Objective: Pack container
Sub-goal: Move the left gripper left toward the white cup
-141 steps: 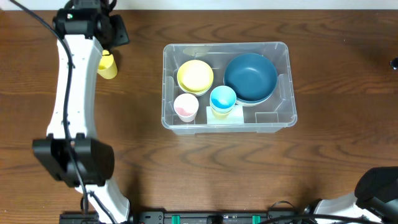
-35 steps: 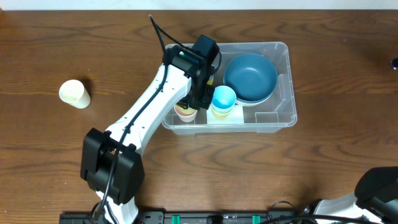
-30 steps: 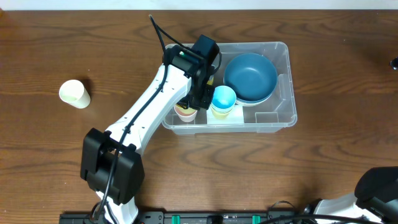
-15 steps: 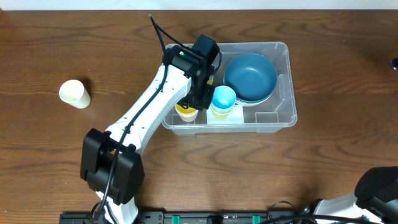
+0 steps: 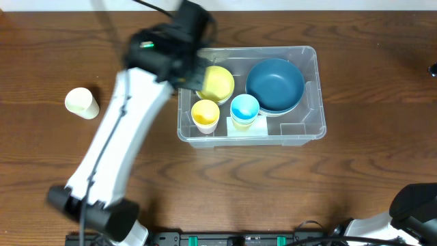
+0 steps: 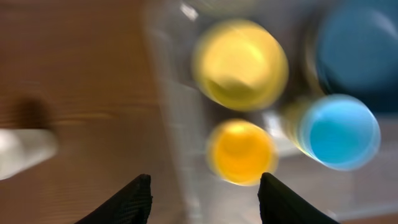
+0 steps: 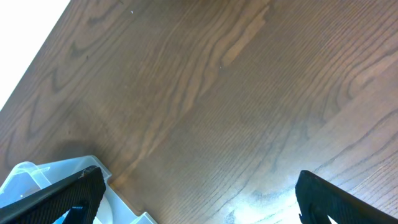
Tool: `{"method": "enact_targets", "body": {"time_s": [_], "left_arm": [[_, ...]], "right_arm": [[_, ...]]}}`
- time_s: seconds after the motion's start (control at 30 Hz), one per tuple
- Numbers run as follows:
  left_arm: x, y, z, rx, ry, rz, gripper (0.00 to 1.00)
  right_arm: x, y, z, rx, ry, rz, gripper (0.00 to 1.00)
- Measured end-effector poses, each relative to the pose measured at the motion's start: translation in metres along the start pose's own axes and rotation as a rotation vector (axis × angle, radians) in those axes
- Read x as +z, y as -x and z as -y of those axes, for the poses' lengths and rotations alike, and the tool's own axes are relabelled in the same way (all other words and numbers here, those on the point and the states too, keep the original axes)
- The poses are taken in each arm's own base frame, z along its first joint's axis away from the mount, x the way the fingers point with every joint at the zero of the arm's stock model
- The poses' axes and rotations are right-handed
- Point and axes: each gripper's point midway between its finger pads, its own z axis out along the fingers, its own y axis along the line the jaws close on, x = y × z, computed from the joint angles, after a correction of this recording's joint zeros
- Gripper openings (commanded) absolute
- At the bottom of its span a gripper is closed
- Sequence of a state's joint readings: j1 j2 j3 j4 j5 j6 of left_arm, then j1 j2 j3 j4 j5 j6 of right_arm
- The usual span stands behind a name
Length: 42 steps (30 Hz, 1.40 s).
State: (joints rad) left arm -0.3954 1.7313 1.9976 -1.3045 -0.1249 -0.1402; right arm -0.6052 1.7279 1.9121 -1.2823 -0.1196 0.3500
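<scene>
The clear container (image 5: 311, 130) stands at the table's middle. It holds a yellow bowl (image 5: 215, 83), a big blue bowl (image 5: 274, 84), a blue cup (image 5: 244, 109) and a yellow cup (image 5: 205, 114) nested in a pale cup. My left arm (image 5: 147, 55) is blurred with motion over the container's left rim. In the left wrist view my left gripper (image 6: 205, 178) is open and holds nothing. It hangs above the container's left wall (image 6: 174, 118), with the yellow cup (image 6: 241, 152) just ahead. My right gripper (image 7: 199, 180) is open over bare wood, beside a container corner (image 7: 37, 177).
A cream cup (image 5: 81, 102) stands alone on the wood at the far left and also shows as a blur (image 6: 25, 149) in the left wrist view. My right arm's base (image 5: 413, 205) sits at the lower right corner.
My left gripper has opened, leaving the yellow cup nested in the pale cup. It has lifted out of the container and swung back toward the left. The right arm has not moved.
</scene>
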Motion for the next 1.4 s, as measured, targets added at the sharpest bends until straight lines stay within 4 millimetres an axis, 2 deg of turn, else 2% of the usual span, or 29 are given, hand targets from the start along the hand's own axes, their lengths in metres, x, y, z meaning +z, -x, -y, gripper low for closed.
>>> {"method": "enact_targets", "body": {"time_s": [0.03,0.1,0.2,0.27,0.37,0.53,0.7,0.87,1.03,1.1,1.23,1.33,1.4], "left_arm": [[-0.009,0.005,-0.021,-0.047,0.041,0.031,0.56],[-0.014,0.008,-0.058,-0.137,0.110,0.053,0.55],[-0.004,0.004,-0.111,-0.281,0.205,0.028,0.55],[0.011,-0.003,-0.147,-0.381,0.266,-0.017,0.55],[0.041,-0.020,-0.191,-0.501,0.315,-0.107,0.55],[0.089,-0.048,-0.233,-0.631,0.325,-0.248,0.50],[0.133,-0.072,-0.249,-0.689,0.323,-0.373,0.50],[0.171,-0.087,-0.249,-0.694,0.316,-0.457,0.50],[0.196,-0.096,-0.247,-0.692,0.304,-0.501,0.48],[0.203,-0.098,-0.247,-0.696,0.304,-0.509,0.39],[0.211,-0.099,-0.247,-0.704,0.303,-0.511,0.29],[0.213,-0.099,-0.247,-0.713,0.303,-0.505,0.07],[0.213,-0.099,-0.248,-0.714,0.301,-0.505,0.06]], "right_arm": [[0.000,0.000,0.000,0.000,0.000,0.000,0.99],[0.000,0.000,0.000,0.000,0.000,0.000,0.99],[0.000,0.000,0.000,0.000,0.000,0.000,0.99],[0.000,0.000,0.000,0.000,0.000,0.000,0.99],[0.000,0.000,0.000,0.000,0.000,0.000,0.99],[0.000,0.000,0.000,0.000,0.000,0.000,0.99],[0.000,0.000,0.000,0.000,0.000,0.000,0.99],[0.000,0.000,0.000,0.000,0.000,0.000,0.99],[0.000,0.000,0.000,0.000,0.000,0.000,0.99],[0.000,0.000,0.000,0.000,0.000,0.000,0.99],[0.000,0.000,0.000,0.000,0.000,0.000,0.99],[0.000,0.000,0.000,0.000,0.000,0.000,0.99],[0.000,0.000,0.000,0.000,0.000,0.000,0.99]]}}
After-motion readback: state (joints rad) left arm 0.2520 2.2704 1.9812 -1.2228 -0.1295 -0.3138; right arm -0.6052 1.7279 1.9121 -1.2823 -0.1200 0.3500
